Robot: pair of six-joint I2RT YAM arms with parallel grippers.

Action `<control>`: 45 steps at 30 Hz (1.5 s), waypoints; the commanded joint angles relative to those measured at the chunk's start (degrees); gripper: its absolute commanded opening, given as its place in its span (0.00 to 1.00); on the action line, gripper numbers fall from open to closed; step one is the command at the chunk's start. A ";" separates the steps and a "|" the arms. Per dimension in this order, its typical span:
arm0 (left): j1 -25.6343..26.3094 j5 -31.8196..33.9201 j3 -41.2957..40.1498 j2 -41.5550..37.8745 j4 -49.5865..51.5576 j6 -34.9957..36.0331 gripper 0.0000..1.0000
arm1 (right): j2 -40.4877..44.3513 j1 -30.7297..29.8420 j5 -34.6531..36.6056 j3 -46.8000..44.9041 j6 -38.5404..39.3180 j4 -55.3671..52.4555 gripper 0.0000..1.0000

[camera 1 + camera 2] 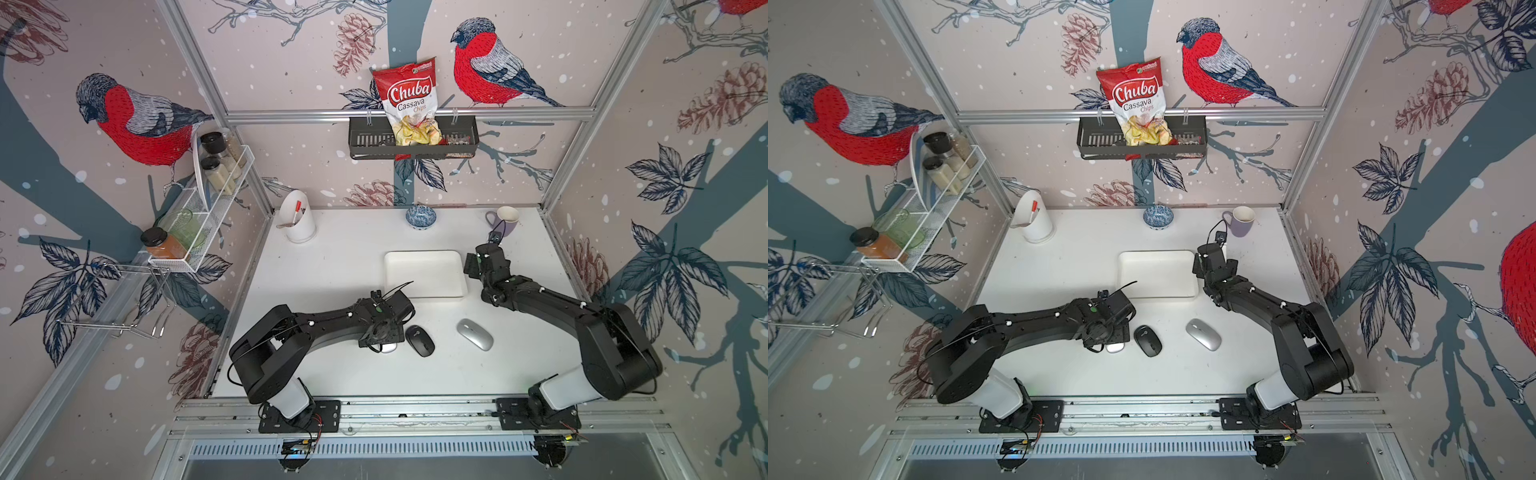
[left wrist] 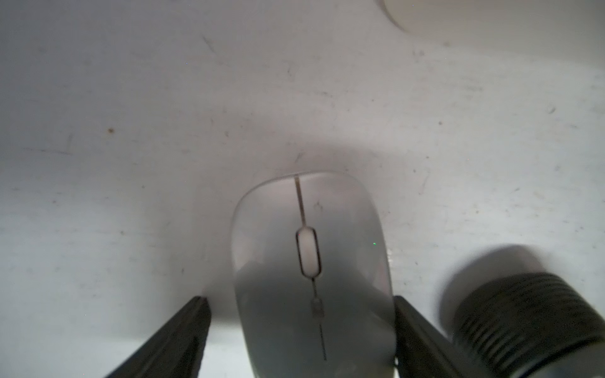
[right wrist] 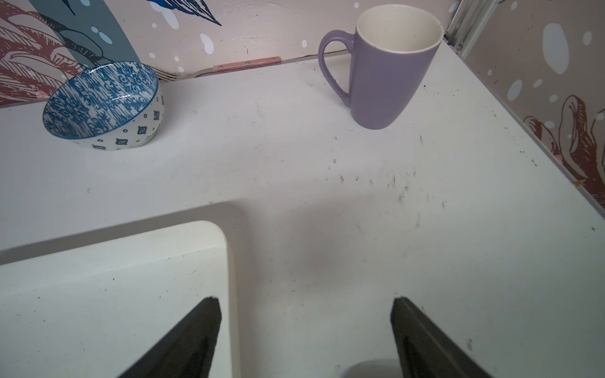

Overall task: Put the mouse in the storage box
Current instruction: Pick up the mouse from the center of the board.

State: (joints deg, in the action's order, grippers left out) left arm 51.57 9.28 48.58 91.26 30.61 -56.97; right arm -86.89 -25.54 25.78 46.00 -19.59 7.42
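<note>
The left pincer (image 2: 301, 327) straddles a white mouse (image 2: 311, 271) lying on the counter (image 2: 131, 131). One finger (image 2: 406, 324) touches its side; the opposite finger stands just clear, so no firm grip shows. The right pincer (image 3: 306, 327) gapes wide and empty over the storage box's (image 3: 98, 294) three o'clock rim.

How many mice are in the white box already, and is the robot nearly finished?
None yet: the storage box looks empty. The left gripper straddles a white mouse on the table; one finger looks to touch its side, with a gap at the other, so it isn't clearly gripped. The black mouse and silver mouse wait on the table. The right gripper is open above the box's corner, holding nothing.
</note>
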 commanded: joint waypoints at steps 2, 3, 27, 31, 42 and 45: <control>0.11 2.00 0.55 0.52 0.00 0.95 0.81 | -0.89 -0.04 -0.41 0.71 0.29 2.15 0.87; 0.11 2.29 0.55 0.33 -0.02 1.24 0.78 | -1.11 -0.04 -0.52 0.82 0.17 2.17 0.87; -0.51 2.88 -3.20 -1.74 -3.54 7.22 0.84 | 0.80 -0.34 -2.10 -1.97 0.52 3.21 0.88; -0.51 1.17 -2.88 -1.56 -4.16 6.09 0.72 | 0.43 -0.35 -2.56 -1.80 0.11 3.21 0.88; -0.51 7.45 -0.89 -4.90 0.41 8.13 0.59 | -1.30 -0.46 -4.26 0.02 0.47 3.13 0.88; -0.59 10.41 -0.06 -9.24 1.65 9.40 0.57 | -1.61 -0.48 -4.38 0.47 0.45 3.22 0.88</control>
State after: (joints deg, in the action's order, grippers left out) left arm 51.18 15.18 47.42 84.82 29.58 -49.28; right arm -88.18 -25.91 21.93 45.84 -19.44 9.56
